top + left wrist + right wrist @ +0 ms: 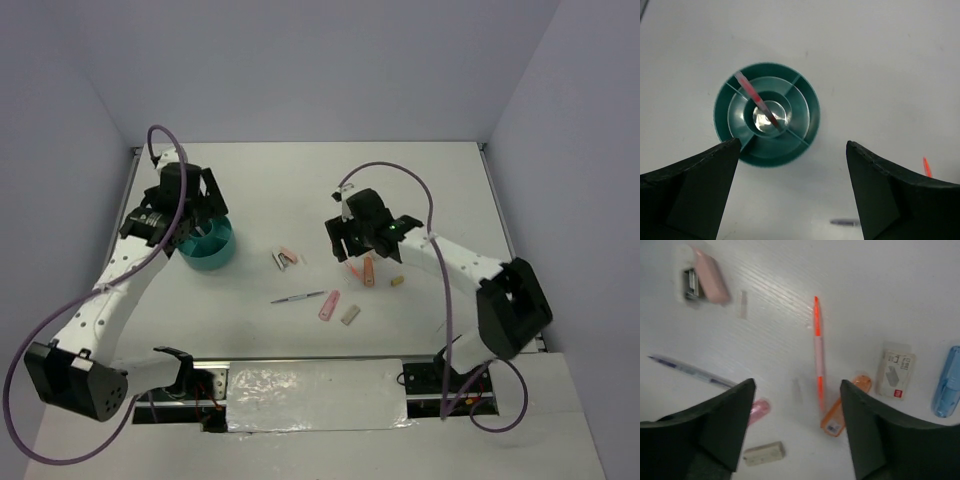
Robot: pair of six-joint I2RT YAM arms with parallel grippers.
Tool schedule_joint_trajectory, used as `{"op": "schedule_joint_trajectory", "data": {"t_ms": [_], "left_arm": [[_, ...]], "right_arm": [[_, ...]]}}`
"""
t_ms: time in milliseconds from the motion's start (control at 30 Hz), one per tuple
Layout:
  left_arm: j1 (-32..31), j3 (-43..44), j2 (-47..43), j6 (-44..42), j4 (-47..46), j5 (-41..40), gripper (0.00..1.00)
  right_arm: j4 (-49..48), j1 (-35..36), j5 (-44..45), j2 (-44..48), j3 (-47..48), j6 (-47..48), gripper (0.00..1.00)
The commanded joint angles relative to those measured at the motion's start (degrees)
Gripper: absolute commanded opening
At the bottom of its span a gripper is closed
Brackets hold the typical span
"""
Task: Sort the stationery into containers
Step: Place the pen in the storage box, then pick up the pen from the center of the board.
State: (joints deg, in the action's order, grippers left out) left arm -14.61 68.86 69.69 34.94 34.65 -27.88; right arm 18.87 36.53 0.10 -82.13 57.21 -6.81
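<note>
The round teal organiser (212, 255) stands at the left and also shows in the left wrist view (811, 112), with a pink pen (755, 99) leaning in its centre well. My left gripper (190, 212) hovers over it, open and empty (793, 144). My right gripper (365, 238) hovers open and empty (797, 382) above the loose stationery. Below it lie an orange-pink pen (818, 350), an orange eraser (840, 416), a tan eraser (764, 453), a pink eraser (759, 410) and a thin grey pen (690, 371).
A pink stapler-like item (707, 280) lies nearer the organiser and also shows in the top view (286, 259). A small white box (896, 372) and a blue item (947, 382) lie to the right. A small tan piece (397, 282) lies beside the orange eraser.
</note>
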Motion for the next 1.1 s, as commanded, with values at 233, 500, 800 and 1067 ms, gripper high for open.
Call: {"op": "schedule_joint_trajectory", "data": {"t_ms": [233,500,800,1067], "left_arm": [[-0.68,-9.87,-16.94,-14.55,1.73,21.03,0.99],[-0.68,-16.21,-19.07,-13.23,-0.03,20.85,0.99],[-0.68,-13.58,-18.46,-8.23,0.15,21.2,0.99],[-19.82,-7.08,-8.01,11.69,-4.84,7.69,0.99]], "right_arm": [[8.72,-2.08,2.01,-20.52,11.6,6.11,0.54],[9.95,-3.22,0.96,-26.76,13.1,6.19,0.44],[10.04,-3.49,-3.26,-25.72,13.36,5.58,0.13],[14.44,-4.01,3.5,-11.61,21.01,0.58,0.0]]}}
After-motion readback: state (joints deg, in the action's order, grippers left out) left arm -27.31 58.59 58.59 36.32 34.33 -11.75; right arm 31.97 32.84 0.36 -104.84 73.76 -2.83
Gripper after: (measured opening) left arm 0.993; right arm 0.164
